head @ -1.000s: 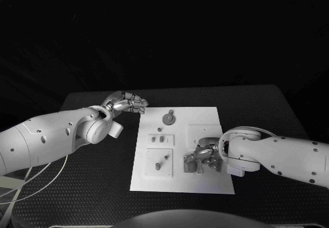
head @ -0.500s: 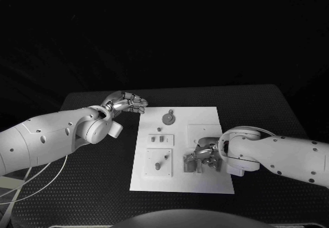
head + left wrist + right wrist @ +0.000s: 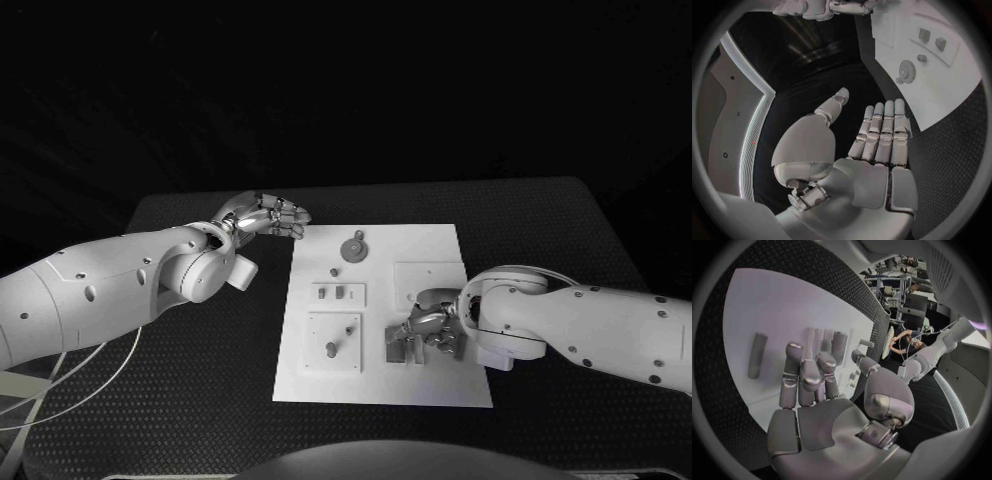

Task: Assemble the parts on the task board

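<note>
Working over the near right portion of the task board (image 3: 433,245), the right hand (image 3: 428,330) hangs palm-down with its fingers bent toward a cluster of upright grey parts (image 3: 401,345). In the right wrist view the fingers (image 3: 804,375) are bent, curled in by differing amounts, above the white plate, with the upright posts (image 3: 831,342) just beyond the fingertips and a loose cylindrical part (image 3: 756,355) lying flat on the plate to one side. Whether anything is pinched under the fingertips cannot be told from these views; no part is plainly held.

The left hand (image 3: 268,216) rests off the board, beside its far left corner over the black surface (image 3: 188,380). Its fingers (image 3: 882,132) are straight, side by side, thumb apart, holding nothing.

Recommended procedure, as a judgement:
- Settle the fingertips on one part only; the posts stand close together, and a broad approach may knock a neighbour.
- Keep the part upright over its seat before pressing down; a tilted part is likely to jam.
- Bring the left hand onto the board edge if the plate tends to slide.
- Leave the gear-shaped part (image 3: 353,247) and the small block fixtures (image 3: 339,294) at the far side untouched for now.
</note>
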